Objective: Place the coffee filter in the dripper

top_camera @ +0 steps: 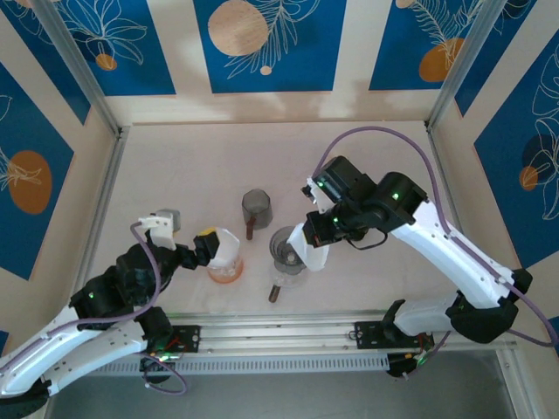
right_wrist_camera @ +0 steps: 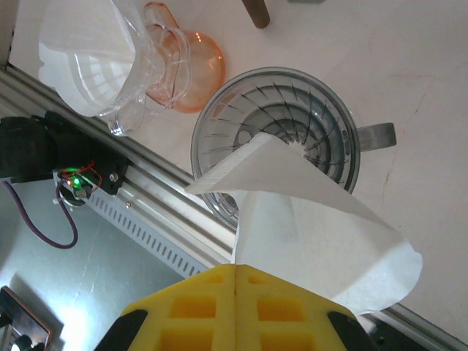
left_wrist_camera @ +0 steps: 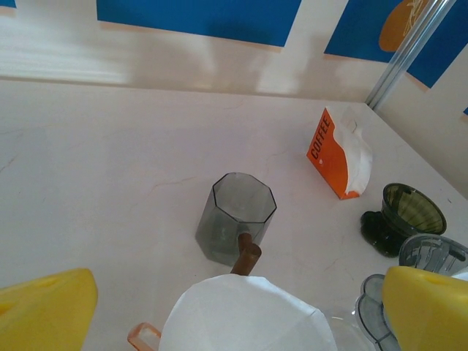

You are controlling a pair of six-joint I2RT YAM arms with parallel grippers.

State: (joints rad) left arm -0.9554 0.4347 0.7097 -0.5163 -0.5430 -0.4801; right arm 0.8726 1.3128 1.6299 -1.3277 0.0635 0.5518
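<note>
Coffee filter [right_wrist_camera: 314, 219], white and creased into a flat cone, is pinched in the clenched right hand [right_wrist_camera: 235, 274], its tip over the bowl of the ribbed grey dripper [right_wrist_camera: 219, 131] on the bench [right_wrist_camera: 409, 58]. A clear dripper [right_wrist_camera: 124, 66] holds another filter, and the left hand [left_wrist_camera: 238, 303] gapes wide close by it. The left wrist view adds an orange COFFEE box [left_wrist_camera: 325, 150] and a dark green dripper [left_wrist_camera: 402, 216]

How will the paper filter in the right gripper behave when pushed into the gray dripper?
Probably floppy: the coffee filter bends where its corner enters the gray dripper. Likely very light, hanging from the right gripper by one edge. It may crumple rather than seat.
</note>
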